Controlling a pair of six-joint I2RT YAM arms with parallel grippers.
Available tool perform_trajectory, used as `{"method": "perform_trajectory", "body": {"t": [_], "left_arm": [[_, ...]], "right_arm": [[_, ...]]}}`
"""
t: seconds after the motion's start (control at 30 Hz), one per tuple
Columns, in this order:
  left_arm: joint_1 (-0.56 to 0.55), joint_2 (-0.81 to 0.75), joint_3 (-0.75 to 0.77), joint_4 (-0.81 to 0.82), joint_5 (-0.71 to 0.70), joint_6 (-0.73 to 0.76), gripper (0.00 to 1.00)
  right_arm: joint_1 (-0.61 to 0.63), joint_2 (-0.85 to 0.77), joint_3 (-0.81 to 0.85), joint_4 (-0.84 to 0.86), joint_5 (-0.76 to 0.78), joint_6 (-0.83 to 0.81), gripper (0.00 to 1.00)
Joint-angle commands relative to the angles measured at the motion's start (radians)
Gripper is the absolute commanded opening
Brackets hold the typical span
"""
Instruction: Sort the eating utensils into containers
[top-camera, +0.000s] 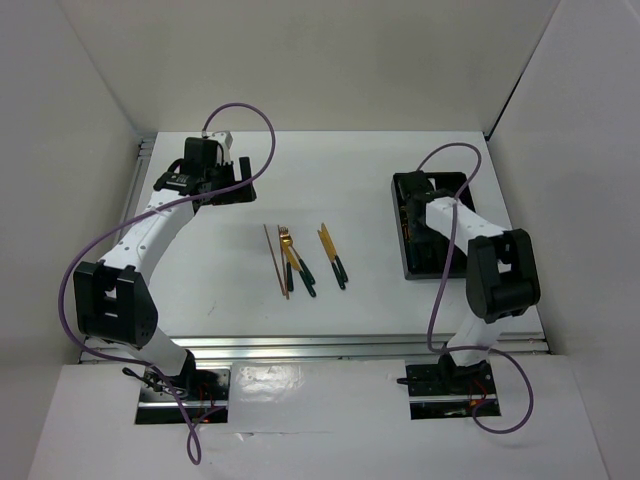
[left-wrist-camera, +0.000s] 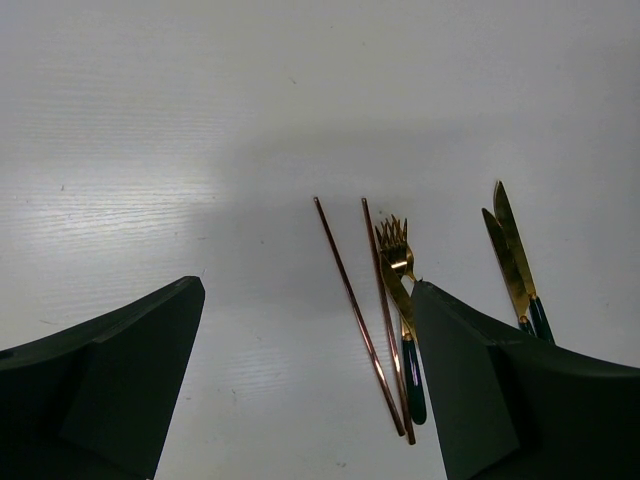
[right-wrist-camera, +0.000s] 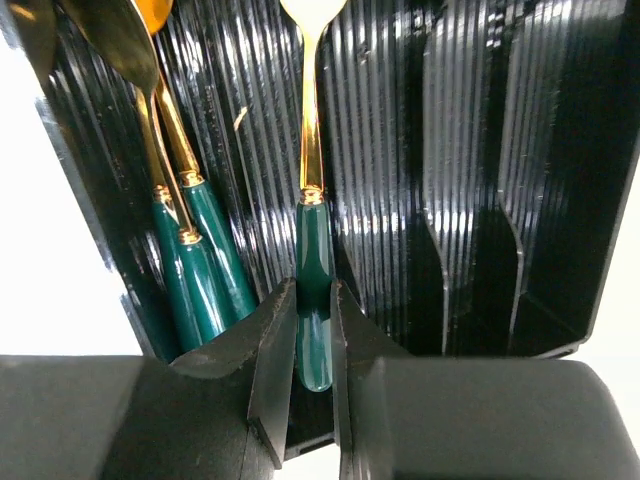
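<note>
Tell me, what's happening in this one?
The right end effector is shut on the teal handle of a gold-headed utensil, holding it over the black tray, where three similar pieces already lie in one compartment. The left end effector hangs open above the table, holding nothing. Two chopsticks, forks and knives lie on the table, not yet sorted.

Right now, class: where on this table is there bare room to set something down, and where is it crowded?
Free: the table strip between knives and tray; the patch between chopsticks and left arm; the tray's empty slots beside the held spoon. Crowded: around the forks, and the slot holding spoons.
</note>
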Motion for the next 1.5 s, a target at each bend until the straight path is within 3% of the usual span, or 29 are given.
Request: {"method": "perform_trajectory", "body": {"t": [0.0,0.2,0.33,0.63,0.7,1.0,1.23,1.43,1.47], "left_arm": [[0.003,0.012,0.041,0.003,-0.002,0.021,1.00],[0.003,0.012,0.041,0.003,-0.002,0.021,1.00],[0.003,0.012,0.041,0.003,-0.002,0.021,1.00],[0.003,0.012,0.041,0.003,0.009,0.021,1.00],[0.003,0.021,0.041,0.003,0.020,0.031,1.00],[0.003,0.061,0.053,0.003,0.104,0.021,0.97],[0.003,0.061,0.030,0.049,0.174,-0.043,0.95],[-0.039,0.072,0.039,0.013,0.144,-0.074,0.90],[-0.051,0.072,0.027,0.013,0.133,-0.074,0.90]], "right_arm": [[0.006,0.035,-0.001,0.012,0.018,0.005,0.18],[0.006,0.026,0.010,0.010,-0.004,0.014,0.29],[0.006,0.003,0.010,0.010,-0.013,0.014,0.50],[0.006,-0.114,0.105,-0.008,-0.011,0.035,0.70],[0.006,-0.178,0.116,0.037,-0.046,0.035,0.71],[0.006,-0.315,0.038,0.248,-0.395,0.044,1.00],[0.079,-0.277,-0.012,0.338,-0.524,0.092,0.97],[0.161,-0.226,-0.021,0.384,-0.599,0.083,0.78],[0.173,-0.226,-0.021,0.395,-0.611,0.083,0.71]]}}
